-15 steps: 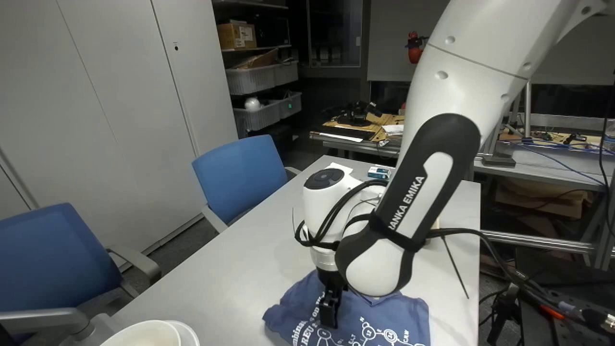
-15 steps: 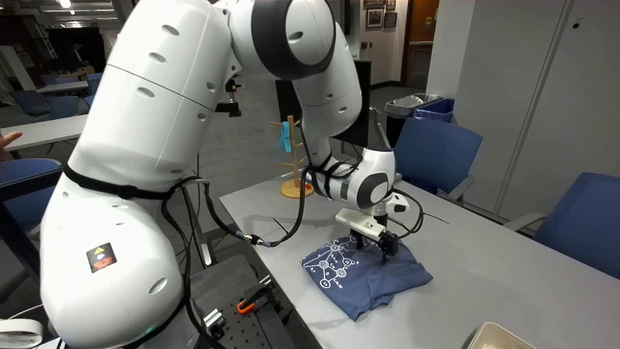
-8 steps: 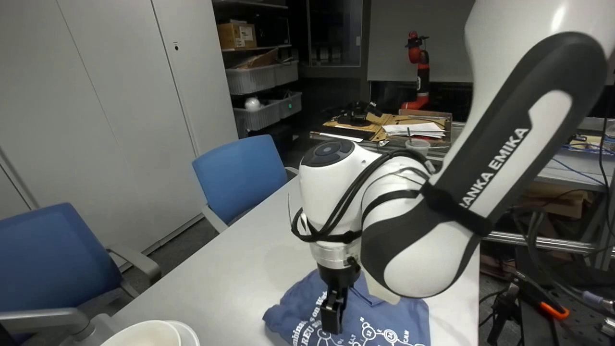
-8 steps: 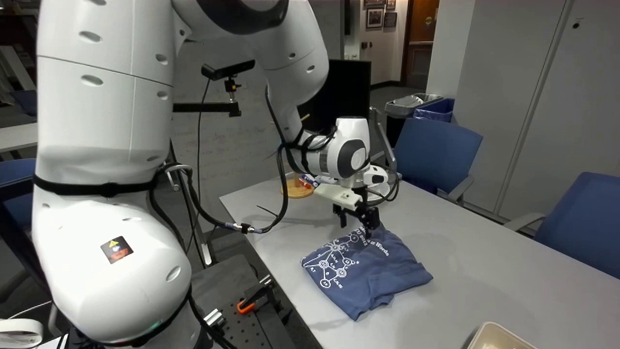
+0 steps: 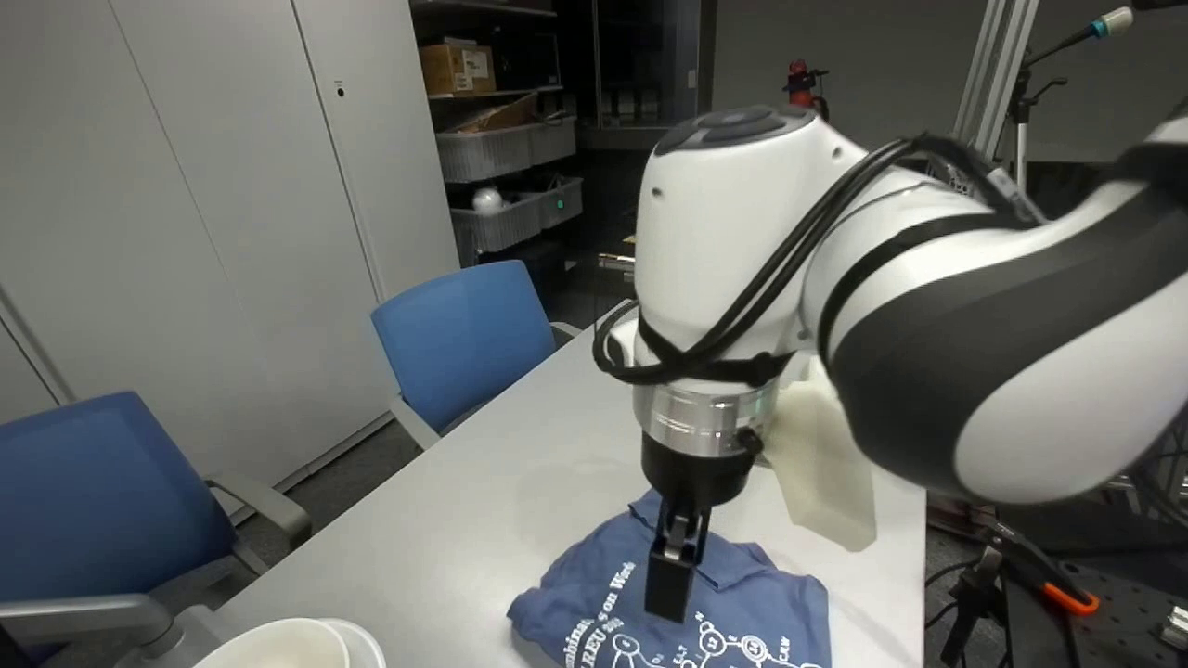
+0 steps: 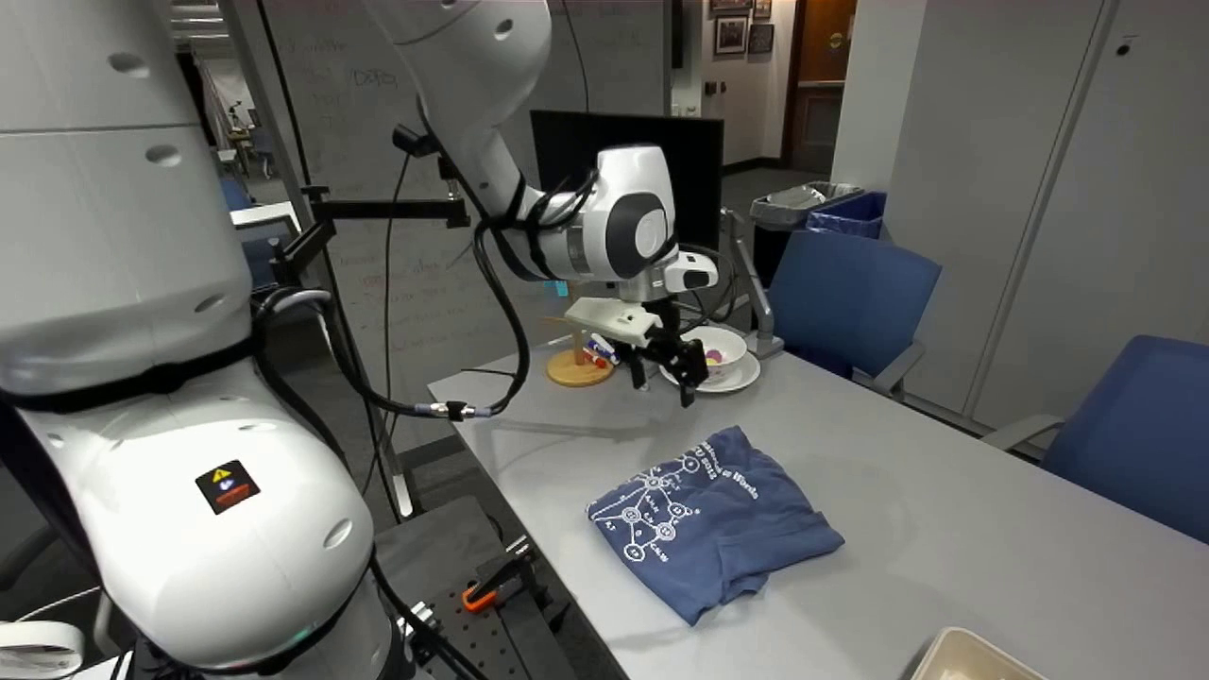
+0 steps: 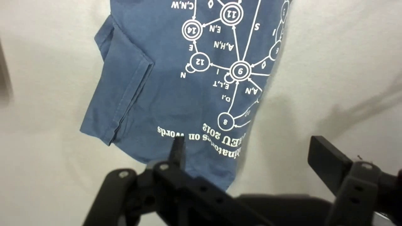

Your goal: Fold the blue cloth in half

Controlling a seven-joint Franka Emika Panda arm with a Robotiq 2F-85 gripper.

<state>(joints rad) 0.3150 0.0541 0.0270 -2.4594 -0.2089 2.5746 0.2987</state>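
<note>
In both exterior views the blue cloth [image 6: 723,529] lies on the table [image 6: 926,510], in the lower middle of the frame. In the wrist view it takes up the upper middle, with upside-down white print down its right side and a flap at its left. The gripper [image 7: 249,149] comes in from the bottom of that view, its jaws spread wide and holding nothing. In an exterior view it hangs near the centre, above the table and apart from the blue cloth; just right of it a bowl [image 6: 725,342] stands on a plate [image 6: 744,380]. A blue chair [image 6: 845,293] stands farther right.
</note>
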